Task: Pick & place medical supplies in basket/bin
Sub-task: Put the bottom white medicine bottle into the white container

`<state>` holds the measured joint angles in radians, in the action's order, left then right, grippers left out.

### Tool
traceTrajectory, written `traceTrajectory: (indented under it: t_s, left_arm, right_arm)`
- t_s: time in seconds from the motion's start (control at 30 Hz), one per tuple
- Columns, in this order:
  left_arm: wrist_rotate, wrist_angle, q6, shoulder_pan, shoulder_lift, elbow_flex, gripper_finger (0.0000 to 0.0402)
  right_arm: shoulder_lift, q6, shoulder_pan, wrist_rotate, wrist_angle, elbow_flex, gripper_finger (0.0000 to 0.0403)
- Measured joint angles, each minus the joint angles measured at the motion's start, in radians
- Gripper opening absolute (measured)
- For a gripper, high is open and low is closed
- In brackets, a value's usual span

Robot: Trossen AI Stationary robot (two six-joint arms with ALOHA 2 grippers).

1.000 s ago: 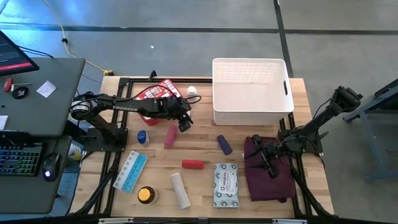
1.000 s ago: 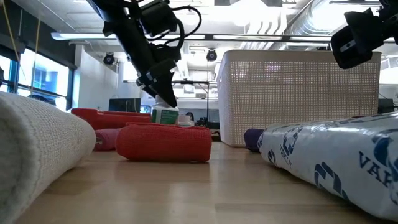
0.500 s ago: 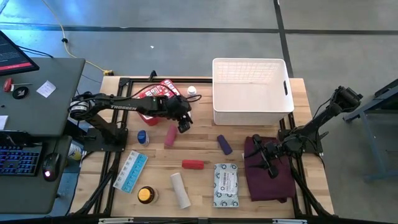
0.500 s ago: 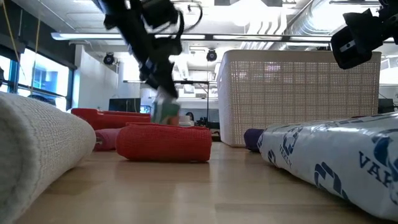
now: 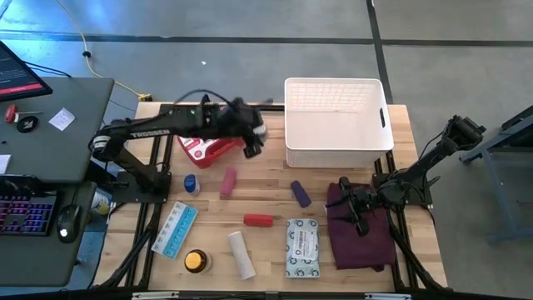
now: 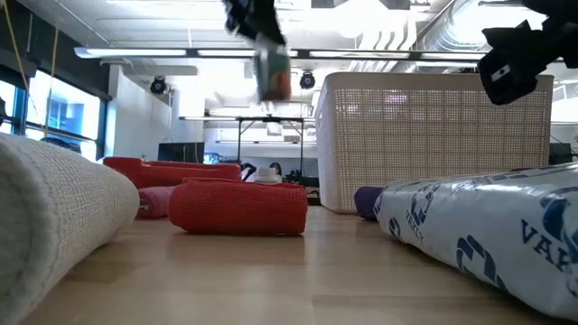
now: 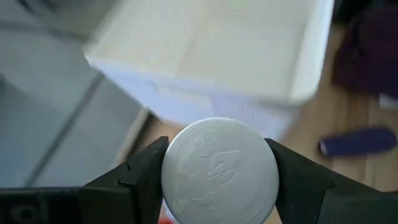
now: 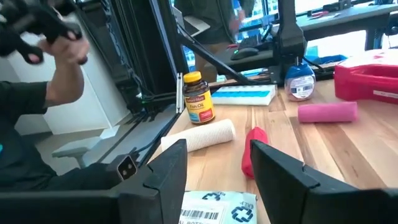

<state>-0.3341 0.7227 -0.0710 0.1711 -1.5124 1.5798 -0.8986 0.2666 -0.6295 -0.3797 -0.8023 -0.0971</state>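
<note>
Supplies lie spread on the worktop [image 5: 266, 196]. Nearest row: blue pill strip [image 5: 174, 229], yellow-lidded bottle [image 5: 196, 262], white roll [image 5: 241, 255], grey-white packet [image 5: 302, 247]. Next: red roll [image 5: 258, 220], purple tube [image 5: 301, 193], pink tube [image 5: 228, 182], blue-capped bottle [image 5: 191, 182]. Right gripper [image 5: 360, 220] hovers over the maroon cloth [image 5: 360, 237], fingers spread, empty. Farther back, left gripper [image 5: 253, 138] is raised between the red case [image 5: 202, 148] and the white basket [image 5: 336, 122], fingers pinching a small bottle [image 7: 219, 169] by its white cap.

Two dark jointed arms, white lettering, black cables
</note>
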Motion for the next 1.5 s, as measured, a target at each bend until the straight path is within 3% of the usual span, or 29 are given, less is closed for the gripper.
traceTrajectory:
  t_s: [0.2, 0.47, 0.67, 0.87, 1.17, 1.33, 1.5]
  left_arm:
    - [0.02, -0.131, -0.125, -0.002, 0.002, 0.151, 0.0263]
    - [0.066, -0.34, -0.189, 0.026, -0.022, 0.171, 0.0263]
    - [0.125, -0.448, -0.189, 0.063, -0.12, 0.168, 0.0263]
    - [0.142, -0.476, -0.187, 0.101, -0.204, 0.169, 0.0263]
    - [0.225, -0.579, -0.127, 0.179, -0.352, 0.173, 0.0263]
    - [0.233, -0.514, -0.143, 0.19, -0.422, 0.303, 0.0263]
    - [0.238, -0.322, -0.169, 0.195, -0.53, 0.558, 0.0263]
  right_arm:
    - [0.001, -0.069, 0.018, -0.075, -0.049, 0.0, 0.0167]
    - [0.001, -0.128, 0.092, -0.099, -0.147, 0.0, 0.0167]
    - [0.002, -0.267, 0.155, -0.024, -0.322, 0.0, 0.0167]
    - [0.002, -0.377, 0.18, 0.158, -0.435, 0.0, 0.0167]
    - [0.001, -0.424, 0.177, 0.2, -0.415, -0.031, 0.0167]
    - [0.001, -0.401, 0.164, 0.195, -0.371, -0.041, 0.0167]
    - [0.001, -0.403, 0.164, 0.191, -0.366, -0.041, 0.0167]
